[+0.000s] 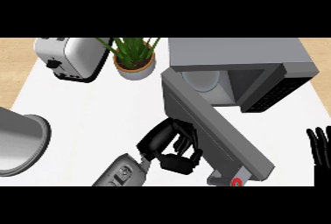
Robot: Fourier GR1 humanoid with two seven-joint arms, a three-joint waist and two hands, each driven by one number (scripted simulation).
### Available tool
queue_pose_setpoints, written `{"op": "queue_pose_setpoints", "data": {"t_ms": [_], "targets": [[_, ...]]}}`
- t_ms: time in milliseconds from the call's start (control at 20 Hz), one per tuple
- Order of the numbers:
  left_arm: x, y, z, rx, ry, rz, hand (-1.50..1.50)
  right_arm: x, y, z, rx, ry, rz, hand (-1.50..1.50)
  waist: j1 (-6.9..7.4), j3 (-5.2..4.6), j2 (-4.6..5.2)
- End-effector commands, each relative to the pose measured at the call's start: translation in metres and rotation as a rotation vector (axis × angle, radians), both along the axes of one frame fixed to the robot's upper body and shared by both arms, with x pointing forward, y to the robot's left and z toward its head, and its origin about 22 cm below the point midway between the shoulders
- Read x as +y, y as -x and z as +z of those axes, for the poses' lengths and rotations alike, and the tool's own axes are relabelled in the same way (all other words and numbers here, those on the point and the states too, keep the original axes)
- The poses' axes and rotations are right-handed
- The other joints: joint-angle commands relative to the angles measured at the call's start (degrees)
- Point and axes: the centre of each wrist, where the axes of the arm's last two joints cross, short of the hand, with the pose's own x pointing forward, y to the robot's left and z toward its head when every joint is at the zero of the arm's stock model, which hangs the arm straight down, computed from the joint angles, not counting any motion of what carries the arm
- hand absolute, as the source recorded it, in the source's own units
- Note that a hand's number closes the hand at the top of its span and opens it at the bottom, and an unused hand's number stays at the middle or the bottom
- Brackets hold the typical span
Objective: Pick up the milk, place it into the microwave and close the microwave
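The grey microwave [258, 57] stands at the back right, its door [220, 127] swung wide open toward me. Inside, a pale round turntable [203, 81] shows. I see no milk carton anywhere; whether it stands in the hidden part of the cavity I cannot tell. My left hand [167, 142] is just left of the open door, fingers curled against its outer face and holding nothing. My right hand [319, 146] rests at the right edge, fingers straight and pointing up. A small red mark [237, 181] sits on the door's near end.
A silver toaster [68, 57] stands at the back left with a potted green plant [134, 59] beside it. A large metal pot [19, 140] sits at the left edge. The white counter [97, 109] lies between them and the door.
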Motion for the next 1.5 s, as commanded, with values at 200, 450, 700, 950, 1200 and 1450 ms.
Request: {"op": "queue_pose_setpoints", "data": {"t_ms": [200, 450, 700, 950, 1200, 1450], "targets": [[-0.032, 0.003, -0.051, 0.116, -0.157, -0.034, 1.50, 0.000, -0.017, 0.042, -0.060, -0.012, 0.122, -1.50, -2.57, -0.09, 0.87], [-0.059, -0.004, -0.012, 0.110, -0.048, -0.026, -1.50, 0.014, -0.026, 0.059, -0.080, -0.011, 0.221, -1.50, -5.75, -0.17, 1.34], [-0.063, -0.019, 0.003, 0.085, 0.073, 0.005, 1.50, 0.018, -0.031, 0.076, -0.118, -0.002, 0.329, -1.50, -8.72, -0.26, 2.11], [-0.070, -0.034, 0.025, 0.032, 0.155, 0.031, 1.50, 0.024, -0.036, 0.093, -0.149, 0.027, 0.407, -1.50, -11.69, -0.28, 2.68], [-0.074, -0.052, 0.041, 0.031, 0.171, 0.076, 1.50, 0.020, -0.037, 0.111, -0.175, 0.041, 0.426, -1.50, -14.94, -0.22, 3.03], [-0.079, -0.067, 0.058, 0.001, 0.178, 0.113, 1.50, 0.025, -0.038, 0.116, -0.175, 0.025, 0.480, -1.50, -17.06, -0.05, 3.62]]}}
